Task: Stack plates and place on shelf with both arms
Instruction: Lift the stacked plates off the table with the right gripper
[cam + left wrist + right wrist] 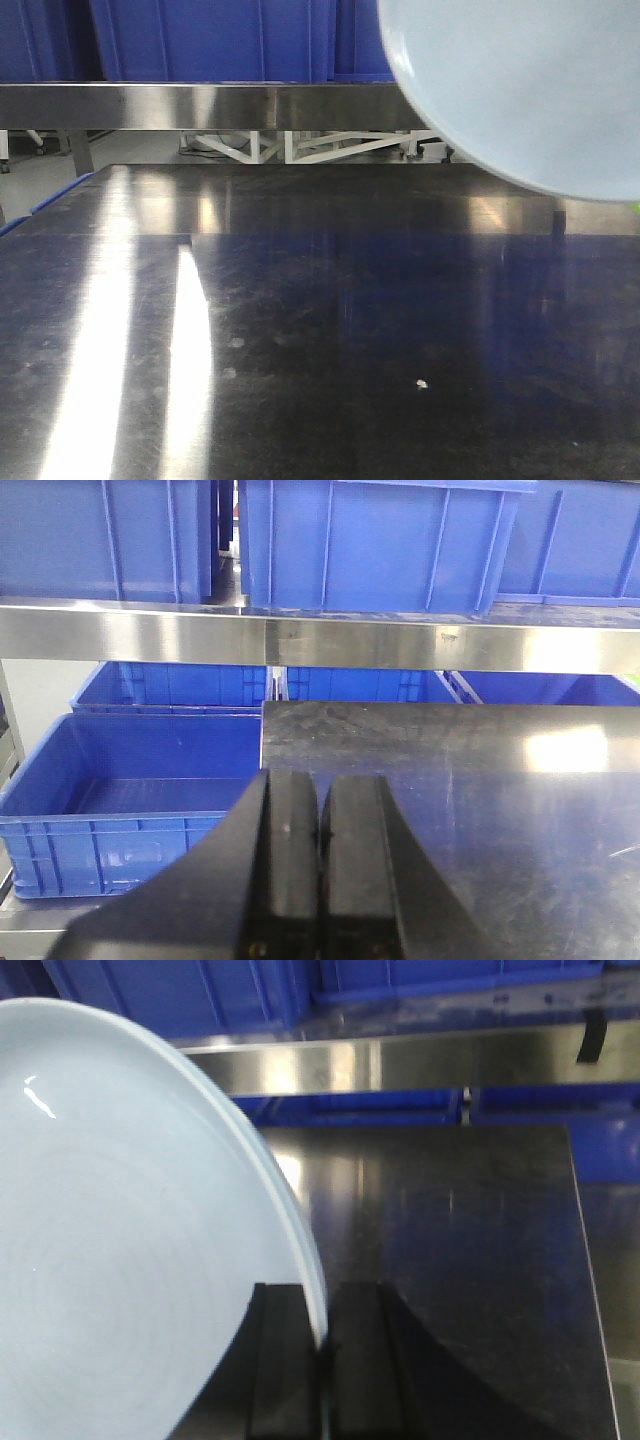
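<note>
Pale blue-white glossy plate [120, 1240]: rim pinched betw. fingers of right gripper [322, 1310], held tilted and clear of dark steel bench [450, 1260]. In front view it is seen upper right, covering part of shelf rail. Left gripper [320, 800]: clenched, fingers pressed together, nothing held, over bench's left edge. Stainless shelf [300, 640] behind bench is loaded w/ blue crates [370, 540].
</note>
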Robot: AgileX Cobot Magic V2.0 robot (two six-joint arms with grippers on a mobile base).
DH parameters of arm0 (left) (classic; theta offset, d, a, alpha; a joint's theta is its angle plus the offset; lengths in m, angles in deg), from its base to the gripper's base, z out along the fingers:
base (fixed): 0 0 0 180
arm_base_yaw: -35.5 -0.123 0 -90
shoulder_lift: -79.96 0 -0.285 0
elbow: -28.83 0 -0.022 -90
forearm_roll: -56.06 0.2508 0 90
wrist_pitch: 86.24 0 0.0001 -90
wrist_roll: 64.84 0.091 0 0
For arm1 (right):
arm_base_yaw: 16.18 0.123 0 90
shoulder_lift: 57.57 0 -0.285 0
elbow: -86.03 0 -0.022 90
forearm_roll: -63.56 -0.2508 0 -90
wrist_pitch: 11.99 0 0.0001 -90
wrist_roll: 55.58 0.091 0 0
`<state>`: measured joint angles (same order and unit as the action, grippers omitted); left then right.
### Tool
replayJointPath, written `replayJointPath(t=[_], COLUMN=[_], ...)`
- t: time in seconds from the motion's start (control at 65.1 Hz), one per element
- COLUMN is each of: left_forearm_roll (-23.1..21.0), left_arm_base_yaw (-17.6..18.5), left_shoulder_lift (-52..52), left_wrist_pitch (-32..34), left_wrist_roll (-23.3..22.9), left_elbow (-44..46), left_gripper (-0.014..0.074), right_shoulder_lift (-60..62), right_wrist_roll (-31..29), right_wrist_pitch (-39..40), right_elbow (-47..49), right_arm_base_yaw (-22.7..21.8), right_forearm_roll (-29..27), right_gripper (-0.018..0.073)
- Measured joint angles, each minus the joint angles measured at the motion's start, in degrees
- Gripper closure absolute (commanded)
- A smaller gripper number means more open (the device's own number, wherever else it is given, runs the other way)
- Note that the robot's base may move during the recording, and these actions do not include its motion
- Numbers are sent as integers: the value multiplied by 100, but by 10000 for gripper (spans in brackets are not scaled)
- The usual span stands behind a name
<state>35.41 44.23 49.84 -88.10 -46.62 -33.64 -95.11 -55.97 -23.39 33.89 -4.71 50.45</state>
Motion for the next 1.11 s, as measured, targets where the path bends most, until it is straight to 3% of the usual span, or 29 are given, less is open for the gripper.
replayJointPath(t=[0.261,1.106], left_forearm_roll=[0,0], left_arm_base_yaw=[0,0], left_shoulder_lift=[0,0], left_wrist_pitch=[0,0], left_wrist_roll=[0,0], left_elbow=[0,0], left_gripper=[514,514], right_shoulder_lift=[891,955], right_wrist_roll=[0,0], right_wrist_pitch=[-152,-150], right_elbow=[-396,-396], right_arm_base_yaw=[0,0], right_forearm_roll=[0,0], right_gripper=[511,511])
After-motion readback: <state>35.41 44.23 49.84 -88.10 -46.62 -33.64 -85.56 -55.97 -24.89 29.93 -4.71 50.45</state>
